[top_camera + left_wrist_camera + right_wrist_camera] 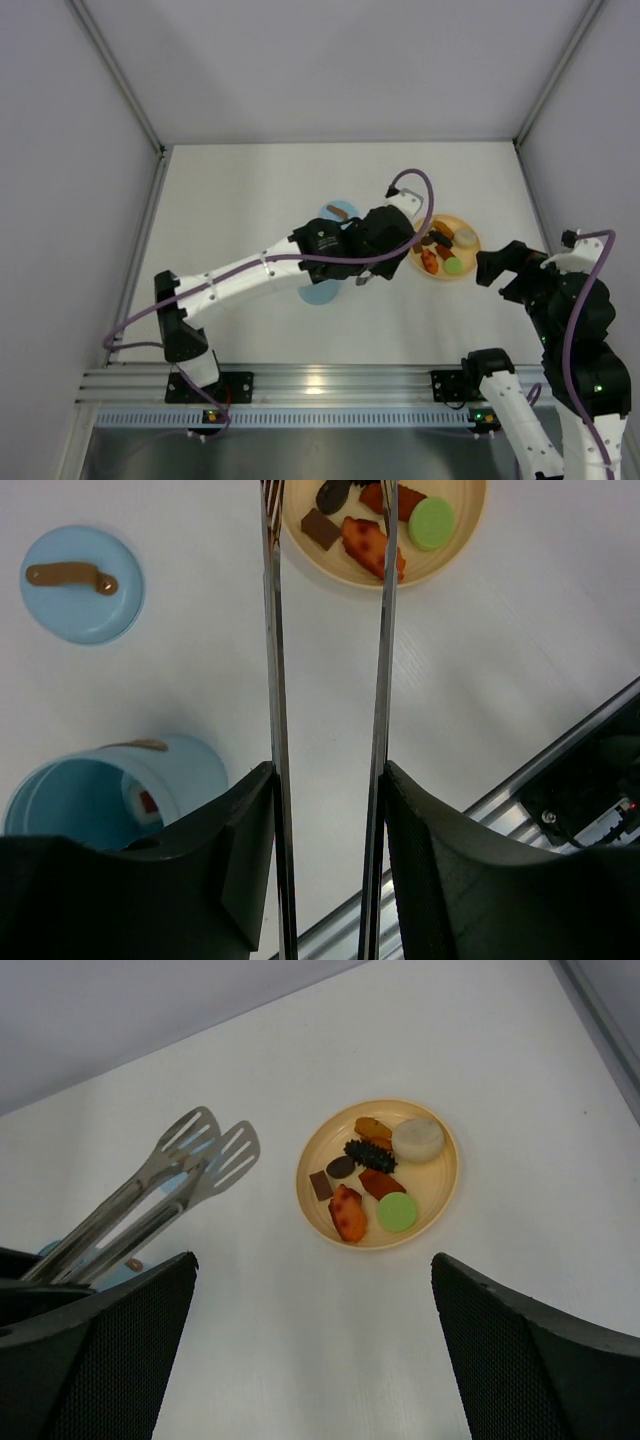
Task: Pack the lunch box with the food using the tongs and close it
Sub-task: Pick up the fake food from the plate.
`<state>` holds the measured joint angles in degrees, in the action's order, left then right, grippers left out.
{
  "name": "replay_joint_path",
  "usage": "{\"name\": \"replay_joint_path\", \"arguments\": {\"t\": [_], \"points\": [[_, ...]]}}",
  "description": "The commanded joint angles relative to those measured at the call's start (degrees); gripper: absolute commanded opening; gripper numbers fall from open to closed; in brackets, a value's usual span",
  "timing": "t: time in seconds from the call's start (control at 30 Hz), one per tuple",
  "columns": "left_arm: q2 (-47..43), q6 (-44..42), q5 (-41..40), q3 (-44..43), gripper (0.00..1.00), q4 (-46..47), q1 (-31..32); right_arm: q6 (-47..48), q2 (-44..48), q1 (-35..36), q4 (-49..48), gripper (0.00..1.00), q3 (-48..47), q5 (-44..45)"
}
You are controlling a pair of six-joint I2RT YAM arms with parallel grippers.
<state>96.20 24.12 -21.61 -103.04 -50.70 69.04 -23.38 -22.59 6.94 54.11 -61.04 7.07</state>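
Left of the plate (440,1205) your lid (82,583) lies flat on the bench (500,680) and the lunch box (190,770) stands open; your left gripper (328,780) clenches the tongs (273,680), tips just left of the plate; food (348,1212) sits on the plate; right of it, your right gripper (312,1270) hangs released.

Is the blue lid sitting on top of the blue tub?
No, the lid lies flat on the table, apart from the open lunch box.
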Motion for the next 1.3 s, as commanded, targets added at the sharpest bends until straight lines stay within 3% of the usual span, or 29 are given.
{"name": "replay_joint_path", "arguments": {"t": [0.0, 0.27, 0.53, 0.83, 1.27], "points": [[5.7, -2.6, 1.8, -6.8, 0.49, 5.1, -1.3, 1.8, 1.1, -0.7, 2.8, 0.99, -2.8, 3.6], [19.9, -4.2, 10.7, -17.3, 0.48, 8.4, -5.7, 3.0, 1.8, -0.7, 5.5, 0.99, -3.1, 7.3], [27.8, -7.7, 14.0, -20.1, 0.48, 14.1, -5.8, 3.9, 2.3, -0.7, 6.1, 0.99, -2.6, 8.7], [30.5, -7.7, 17.0, -20.4, 0.49, 18.6, -5.7, 4.1, 2.6, -0.7, 6.0, 0.99, -1.6, 8.4], [35.5, -9.0, 14.1, -24.4, 0.53, 18.0, -5.8, 4.7, 2.6, -0.7, 6.0, 1.0, -1.6, 8.5]]}}
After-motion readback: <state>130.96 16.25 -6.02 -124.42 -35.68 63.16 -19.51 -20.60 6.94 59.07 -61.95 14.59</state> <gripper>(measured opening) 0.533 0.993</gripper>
